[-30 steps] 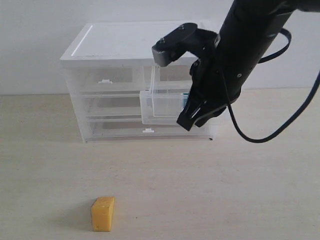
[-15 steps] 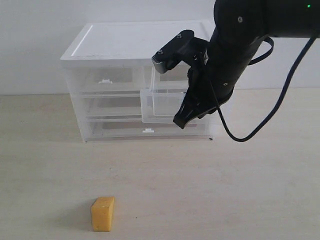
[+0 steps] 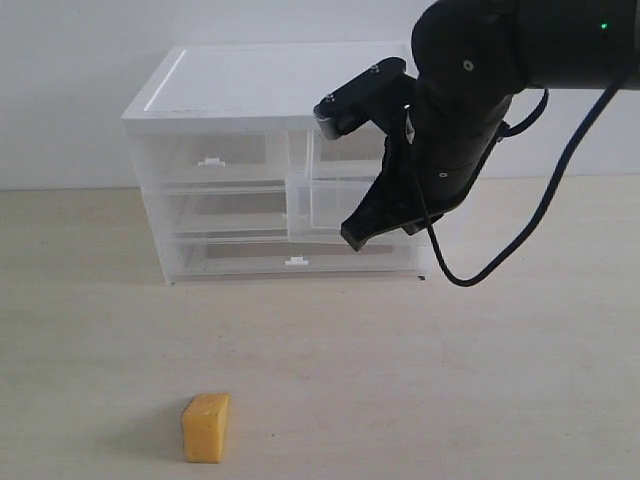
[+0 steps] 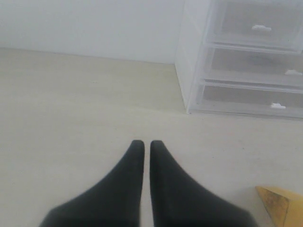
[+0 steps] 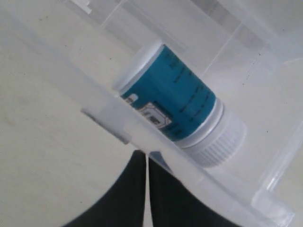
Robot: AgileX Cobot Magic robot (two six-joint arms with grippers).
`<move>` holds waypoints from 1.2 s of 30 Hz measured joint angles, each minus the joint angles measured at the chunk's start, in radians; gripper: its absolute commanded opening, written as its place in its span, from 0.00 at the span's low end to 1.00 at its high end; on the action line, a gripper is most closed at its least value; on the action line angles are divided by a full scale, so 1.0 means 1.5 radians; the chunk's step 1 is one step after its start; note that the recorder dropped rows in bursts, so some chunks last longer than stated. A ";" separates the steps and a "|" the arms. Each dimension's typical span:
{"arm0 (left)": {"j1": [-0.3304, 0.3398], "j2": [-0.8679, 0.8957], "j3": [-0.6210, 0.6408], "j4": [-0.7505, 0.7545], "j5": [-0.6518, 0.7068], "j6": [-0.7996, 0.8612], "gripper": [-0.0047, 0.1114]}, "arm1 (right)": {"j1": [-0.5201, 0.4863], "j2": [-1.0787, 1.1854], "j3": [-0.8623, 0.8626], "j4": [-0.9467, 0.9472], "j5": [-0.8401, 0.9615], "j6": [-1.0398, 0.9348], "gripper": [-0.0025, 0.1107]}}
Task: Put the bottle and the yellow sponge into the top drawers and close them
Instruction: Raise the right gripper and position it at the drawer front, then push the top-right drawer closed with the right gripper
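The bottle (image 5: 175, 101) lies on its side in the partly open right top drawer (image 3: 322, 205).
Its teal label (image 5: 182, 90) bears small print too blurred to read. Pale beige table (image 3: 420, 380), white wall (image 3: 70, 90) behind. The right end effector (image 3: 352, 238), fingers together and empty, sits at the drawer's front wall, just outside the bottle. The yellow sponge (image 3: 206, 427) lies on the table well apart, near the left end effector (image 4: 142, 144), likewise pressed together.

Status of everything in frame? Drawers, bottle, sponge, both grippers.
Top left drawer: closed.
Top right drawer: partly open.
Two full-width drawers: closed.
Bottle: inside the top right drawer.
Yellow sponge: on the table, outside the drawers.
Right gripper: shut, empty, tips at the open drawer's front.
Left gripper: shut, empty.
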 measured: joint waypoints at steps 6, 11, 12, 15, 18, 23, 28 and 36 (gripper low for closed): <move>0.000 0.000 0.000 0.000 0.000 0.000 0.08 | 0.000 0.000 0.000 0.006 0.001 0.005 0.03; 0.000 0.000 0.000 0.000 0.000 0.000 0.08 | 0.000 -0.006 0.000 0.028 -0.006 -0.036 0.03; 0.000 0.000 0.000 0.000 0.000 0.000 0.08 | 0.000 -0.007 0.000 0.034 -0.005 -0.049 0.03; 0.000 0.000 0.000 0.000 0.000 0.000 0.08 | 0.015 -0.013 -0.020 0.038 0.008 -0.084 0.03; 0.000 0.000 0.000 0.000 0.000 0.000 0.08 | 0.024 -0.016 -0.056 0.027 0.033 -0.092 0.03; 0.000 0.000 0.000 0.000 0.000 0.000 0.08 | 0.023 -0.020 -0.078 0.018 0.072 -0.148 0.10; 0.000 0.000 0.000 0.000 0.000 0.000 0.08 | 0.023 -0.020 -0.080 0.029 0.084 -0.193 0.41; 0.000 0.000 0.000 0.000 0.000 0.000 0.08 | 0.023 0.024 -0.081 0.114 0.134 -0.292 0.02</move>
